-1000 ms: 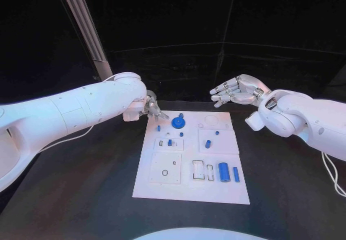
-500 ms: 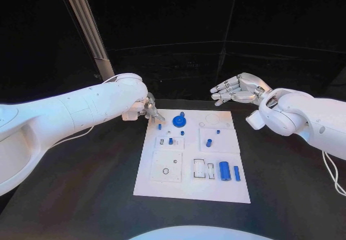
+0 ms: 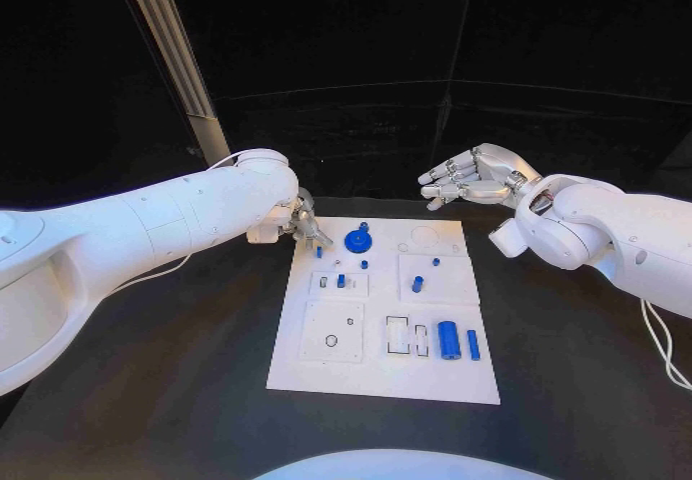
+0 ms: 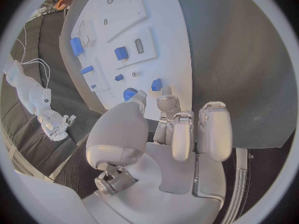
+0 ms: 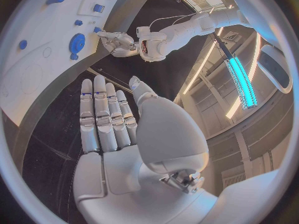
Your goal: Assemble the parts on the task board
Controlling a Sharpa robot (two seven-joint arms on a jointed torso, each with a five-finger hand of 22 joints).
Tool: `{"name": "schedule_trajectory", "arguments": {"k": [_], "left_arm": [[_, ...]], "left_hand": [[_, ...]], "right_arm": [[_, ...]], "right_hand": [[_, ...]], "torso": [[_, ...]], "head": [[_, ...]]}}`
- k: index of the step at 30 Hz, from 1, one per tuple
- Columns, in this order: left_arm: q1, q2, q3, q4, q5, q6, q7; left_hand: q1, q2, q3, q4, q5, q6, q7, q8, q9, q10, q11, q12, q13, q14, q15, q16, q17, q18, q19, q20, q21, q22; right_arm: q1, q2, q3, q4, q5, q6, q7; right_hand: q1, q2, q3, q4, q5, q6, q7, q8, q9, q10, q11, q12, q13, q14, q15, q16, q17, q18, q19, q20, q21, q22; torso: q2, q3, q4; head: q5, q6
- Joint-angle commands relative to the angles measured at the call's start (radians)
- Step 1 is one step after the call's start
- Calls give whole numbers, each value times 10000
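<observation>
Robot arms flank the white rectangular task board (image 3: 346,375), which lies flat in the middle of the black tabletop (image 3: 159,380) in the head view. The silver left hand (image 3: 299,222) hangs at the board's far left corner, its fingers (image 4: 212,129) curled inward above the board's edge; the left wrist view suggests nothing sits between them, though the thumb hides part of the gap. The silver right hand (image 3: 473,176) is raised beyond the board's far right corner, well apart from it, with its fingers (image 5: 102,117) straight, side by side and holding nothing, as the right wrist view shows.

On the board, a round blue gear-like part (image 3: 358,240) sits near the far edge, just beside the left hand. Small blue pegs (image 3: 340,282) stand in the row in front of it, with another short blue peg (image 3: 417,284) on the right-hand raised panel. Nearer the robot, a blue cylinder (image 3: 449,342) lies on its side just beside a slim blue bar (image 3: 472,345); to their left are outlined rectangular slots (image 3: 397,336) and a white square plate (image 3: 333,333) with a small oval hole.
</observation>
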Motion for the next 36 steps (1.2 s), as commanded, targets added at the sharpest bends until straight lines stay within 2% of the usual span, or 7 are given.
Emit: {"name": "schedule_trajectory", "arguments": {"k": [1, 13, 24, 29, 32, 36], "left_arm": [[-7, 44, -7, -17, -117, 192, 194], [-78, 126, -28, -88, -117, 178, 207], [-91, 190, -29, -165, -117, 125, 219], [-96, 223, -28, -207, -117, 16, 234], [-98, 241, -28, -232, -117, 5, 238], [-99, 255, -28, -253, -117, 15, 239]], "left_hand": [[76, 37, -46, -2, -28, 73, 12, -50, -14, 67, -10, 68, 21, 1039, 46, 31, 2634, -2, 141, 70, 43, 192], [488, 206, -8, -206, -26, 167, -7, -105, -100, 85, -31, 70, -6, 1039, 26, 31, 2634, -3, 146, 51, 45, 208], [892, 378, 118, -467, -24, 216, -9, -160, -174, 89, -37, 66, -28, 1039, 21, 31, 2634, -5, 148, 44, 46, 225], [1254, 608, 370, -710, -20, 244, -25, -188, -216, 87, -52, 62, -39, 1039, 11, 31, 2634, -4, 147, 37, 42, 230], [1606, 786, 642, -977, -20, 243, -51, -211, -244, 72, -77, 40, -66, 1039, -7, 31, 2634, 1, 141, 22, 28, 220], [1847, 865, 852, -1203, -21, 239, -64, -228, -266, 62, -89, 21, -86, 1039, -17, 31, 2634, 0, 140, 12, 25, 225]], "right_arm": [[19, 13, 6, -9, 9, 103, 111], [19, 21, 6, -10, 9, 114, 112], [19, 29, 6, -11, 9, 118, 111], [19, 28, 6, -6, 9, 122, 107], [19, 29, 6, -3, 9, 125, 107], [19, 27, 6, 0, 9, 126, 105]], "right_hand": [[-45, 24, 67, 2, 44, -86, -16, -37, -7, -36, 38, -48, -7, -23, 25, -30, -10, 49, 4, 60, -34, -13], [-33, 33, 88, -13, 58, -91, -14, -35, -6, -43, 39, -50, -7, -30, 25, -28, -17, 51, 6, 61, -48, -11], [-33, 33, 88, -13, 58, -91, -14, -35, -6, -43, 39, -50, -7, -30, 25, -28, -17, 51, 6, 61, -48, -11], [-33, 33, 88, -13, 58, -91, -14, -35, -6, -43, 39, -50, -7, -30, 25, -28, -17, 51, 6, 61, -48, -11], [-33, 33, 88, -13, 58, -91, -14, -35, -6, -43, 39, -50, -7, -30, 25, -28, -17, 51, 6, 61, -48, -11], [-32, 36, 101, -21, 78, -97, -12, -34, -6, -50, 42, -53, -7, -37, 27, -29, -23, 50, 5, 63, -60, -11]], "torso": [[2, -1, -8], [-1, 1, 6], [0, 0, -6], [0, -3, -3], [0, -2, -2], [1, -1, -1]], "head": [[3, -6], [-16, -24], [-14, -38], [-21, -51], [-22, -48], [-26, -62]]}}
